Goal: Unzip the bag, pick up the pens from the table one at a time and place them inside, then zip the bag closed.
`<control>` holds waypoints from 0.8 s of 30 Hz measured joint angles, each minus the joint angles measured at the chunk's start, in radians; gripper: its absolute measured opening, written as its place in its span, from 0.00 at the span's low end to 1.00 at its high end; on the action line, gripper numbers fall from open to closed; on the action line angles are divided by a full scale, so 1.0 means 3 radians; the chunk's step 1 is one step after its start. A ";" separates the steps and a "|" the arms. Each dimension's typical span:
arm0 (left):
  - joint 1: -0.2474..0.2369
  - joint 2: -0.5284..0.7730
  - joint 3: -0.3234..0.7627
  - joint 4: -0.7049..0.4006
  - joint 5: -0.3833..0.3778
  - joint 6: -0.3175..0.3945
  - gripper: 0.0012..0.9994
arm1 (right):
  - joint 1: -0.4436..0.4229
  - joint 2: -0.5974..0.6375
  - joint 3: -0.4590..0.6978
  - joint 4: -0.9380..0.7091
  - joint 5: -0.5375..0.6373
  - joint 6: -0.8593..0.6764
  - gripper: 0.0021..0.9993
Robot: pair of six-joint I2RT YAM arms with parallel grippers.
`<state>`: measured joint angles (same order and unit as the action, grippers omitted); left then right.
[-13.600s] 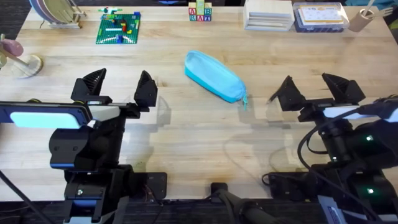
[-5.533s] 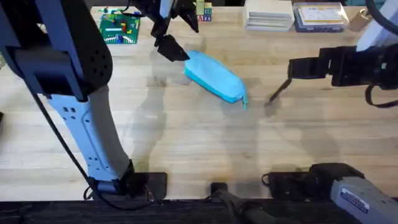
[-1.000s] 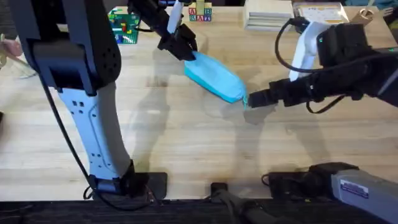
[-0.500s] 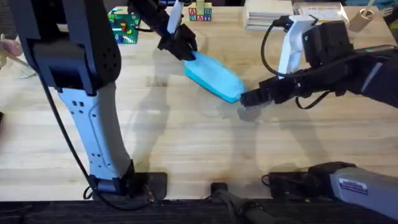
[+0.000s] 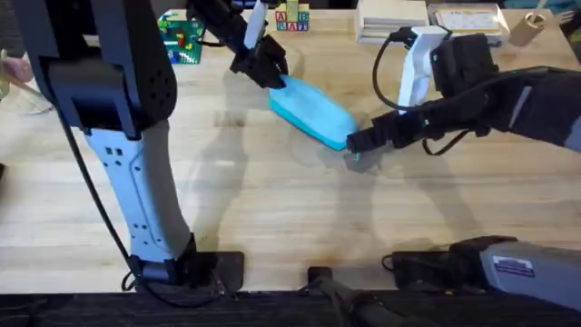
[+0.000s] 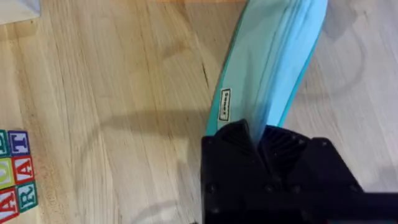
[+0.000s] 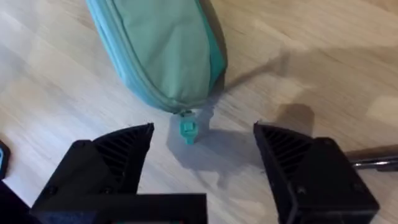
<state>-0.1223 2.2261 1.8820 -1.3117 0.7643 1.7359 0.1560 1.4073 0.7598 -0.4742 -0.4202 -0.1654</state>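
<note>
The light-blue bag lies slantwise on the table, zipped, with its small teal pull at the near-right tip. My left gripper is shut on the bag's far-left end; in the left wrist view the fabric runs out from between the closed fingers. My right gripper hovers at the bag's other tip, open. In the right wrist view the pull sits between its spread fingers, touching neither, just off the bag. A pen shows at the right edge of that view.
Along the table's far edge stand a green brick plate, letter blocks, a white stack and a clear lidded box. The letter blocks also lie near the left gripper. Bare wood stretches in front of the bag.
My right gripper has moved left and closer to the bag, so that its open fingers now straddle the zipper pull. The left gripper has moved to the bag's far-left end and shut on it; the bag has stayed put.
</note>
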 joint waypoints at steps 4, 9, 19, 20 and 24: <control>0.0000 0.0001 -0.0001 0.0000 -0.0001 0.0000 0.04 | 0.0062 0.0007 0.0000 0.0024 -0.0001 0.0000 0.97; 0.0000 0.0000 -0.0001 0.0000 -0.0001 0.0000 0.04 | 0.0109 0.0009 0.0000 0.0076 -0.0013 -0.0001 0.91; 0.0000 0.0000 0.0000 0.0000 -0.0001 0.0000 0.04 | 0.0113 0.0148 0.0000 0.0122 -0.0023 -0.0001 0.85; 0.0000 0.0000 0.0000 0.0000 0.0000 0.0000 0.04 | 0.0113 0.0148 0.0000 0.0121 -0.0024 0.0000 0.84; 0.0000 0.0000 -0.0001 0.0001 -0.0001 0.0000 0.04 | 0.0113 0.0153 -0.0002 0.0119 -0.0023 0.0014 0.74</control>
<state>-0.1223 2.2261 1.8816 -1.3113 0.7640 1.7359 0.1898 1.4532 0.7593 -0.4385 -0.4271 -0.1612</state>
